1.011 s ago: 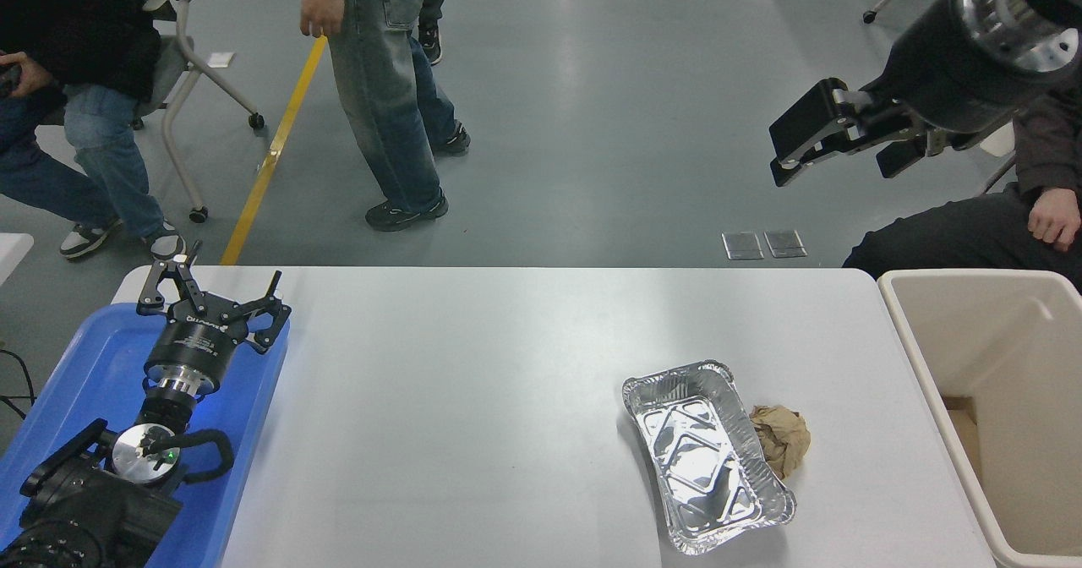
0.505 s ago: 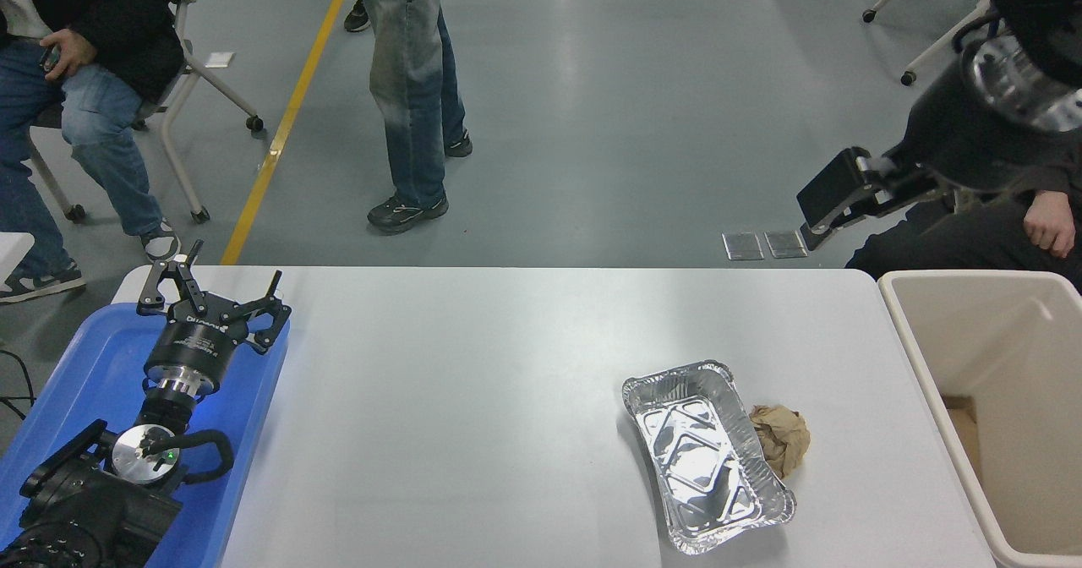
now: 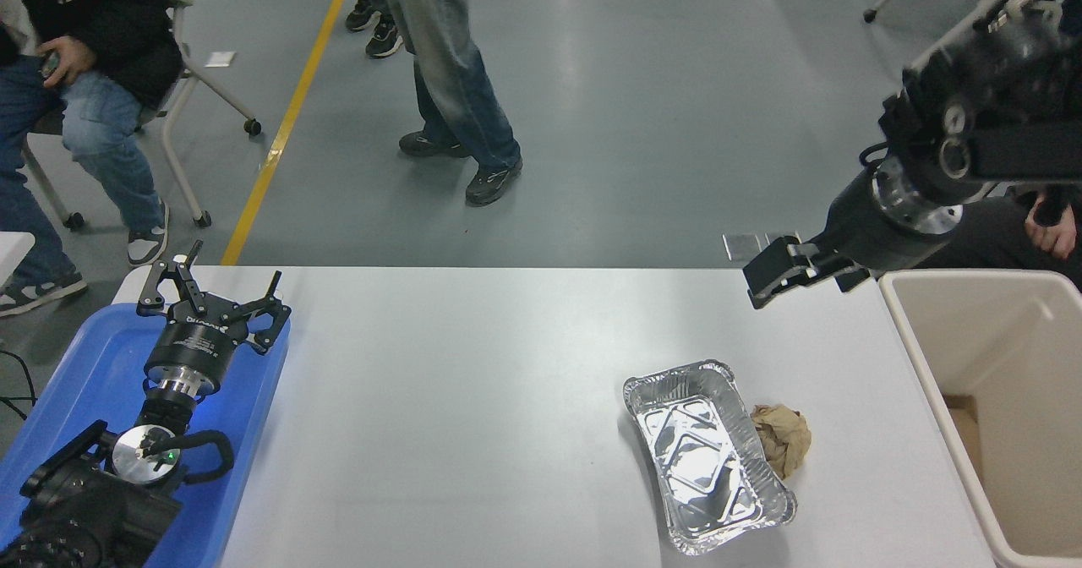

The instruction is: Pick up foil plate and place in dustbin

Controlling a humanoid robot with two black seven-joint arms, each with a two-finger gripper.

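The plate (image 3: 708,456) lies flat at the tabletop's (image 3: 473,382) near right, its near corner close to the near edge. A paper ball (image 3: 783,438) touches its right rim. Risk: a grasp on that rim could catch the ball as well; thin foil will likely buckle under a hard pinch. The plate's left and far rims have open room.

The bin (image 3: 921,365) stands just right of the tabletop, mouth open, well apart from the plate. A low carry could strike its rim.

The left tool (image 3: 211,297) is parked over the blue tray (image 3: 93,365), fingers spread, empty. The right tool (image 3: 782,272) hangs above the far right edge, empty; its fingers are spread.
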